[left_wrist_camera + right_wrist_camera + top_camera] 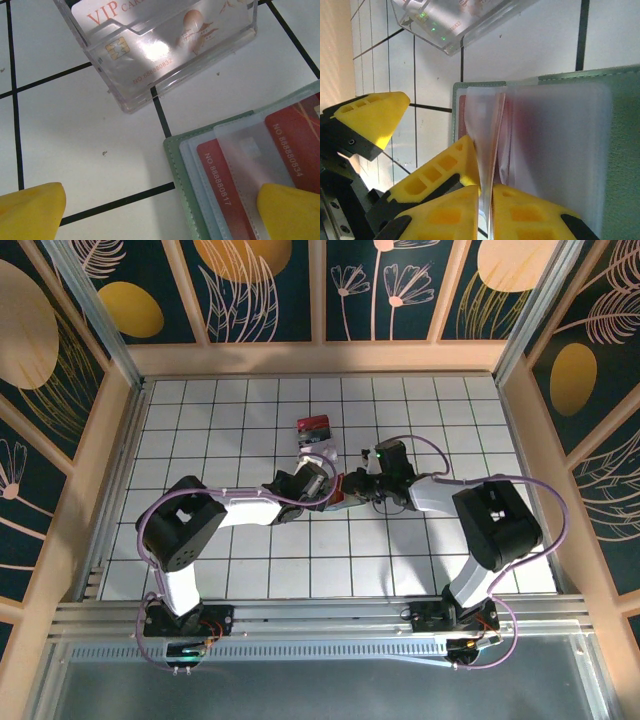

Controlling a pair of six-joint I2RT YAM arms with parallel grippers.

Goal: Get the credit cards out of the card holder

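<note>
The card holder (186, 176) lies open on the tiled table, pale green with clear sleeves. Red credit cards (226, 186) sit inside the sleeves, and a second one (296, 141) lies further right. My left gripper (160, 215) is open wide, its right finger (290, 212) resting on the sleeves and its left finger over bare table. My right gripper (486, 210) is slightly open around a thin clear sleeve page (486, 135), lifted edge-on from the holder (622, 150). In the top view both grippers, left (328, 487) and right (352, 487), meet over the holder (340, 497).
A clear plastic box (165, 45) holding a white VIP card stands just beyond the holder, also in the right wrist view (455, 22). In the top view it is the small red-topped box (314, 427). Wooden walls ring the tiled table (220, 420).
</note>
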